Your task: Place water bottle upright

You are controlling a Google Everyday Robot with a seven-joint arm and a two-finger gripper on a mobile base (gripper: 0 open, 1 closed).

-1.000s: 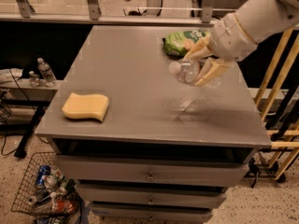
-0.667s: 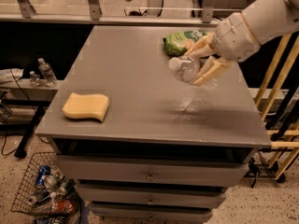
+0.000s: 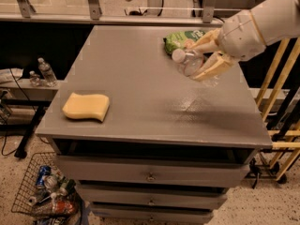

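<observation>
Gripper [image 3: 196, 61] hung over right-rear tabletop [image 3: 131, 78], fingers [image 3: 213, 65] clasping tilted water bottle [image 3: 185, 60]; released aslant, it would likely topple.

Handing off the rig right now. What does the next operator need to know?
The claw is shut on the water bottle, holding it tilted in the air over the right rear of the table, cap to the left, near the green bag.
The yellow sponge lies front left.
Done: bottle grasped, off the table.
Left: turn it upright, set it down, release.
</observation>
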